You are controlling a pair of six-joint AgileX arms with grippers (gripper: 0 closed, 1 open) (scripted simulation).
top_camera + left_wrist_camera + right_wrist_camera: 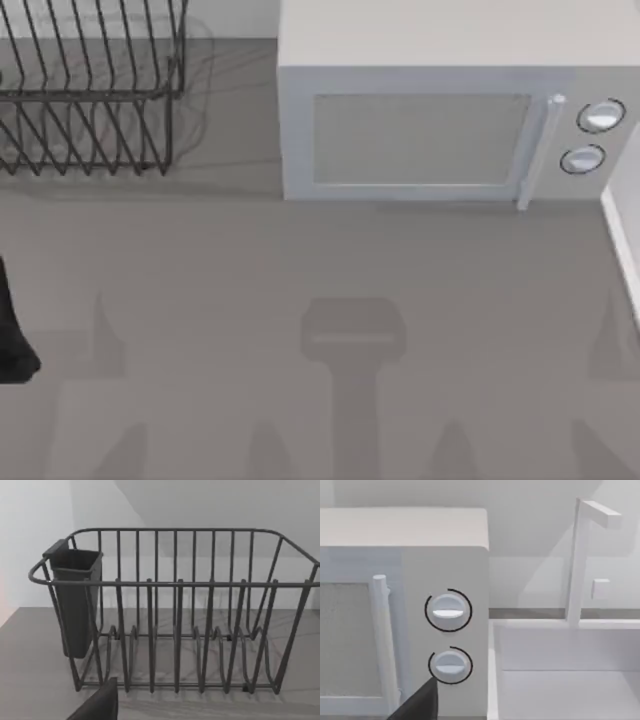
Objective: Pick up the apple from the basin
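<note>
A grey table [300, 270] runs across the room, bare through its middle and near part except for soft shadows. At the far left stands a dark wire dish rack [90, 90], its upright tines in a row; the left wrist view looks straight into it and shows a dark plastic cutlery holder [75, 600] hooked on one end wall of the rack.

A white microwave [440, 120] sits at the far side, centre to right, door shut, with a vertical bar handle [540, 150] and two round knobs [590, 135] stacked one above the other at its right end. Just beside the microwave's right side is a white basin [560, 670], with a tall white faucet [580, 560] rising from its far rim. The part of the basin that can be seen holds no apple, so I cannot tell where the apple lies.

The left arm [15, 340] appears as a dark shape at the table's left edge. A dark sliver of each gripper pokes into its own wrist view, left gripper [97, 705] and right gripper [417, 705]; whether either is released or clenched, I cannot tell.
</note>
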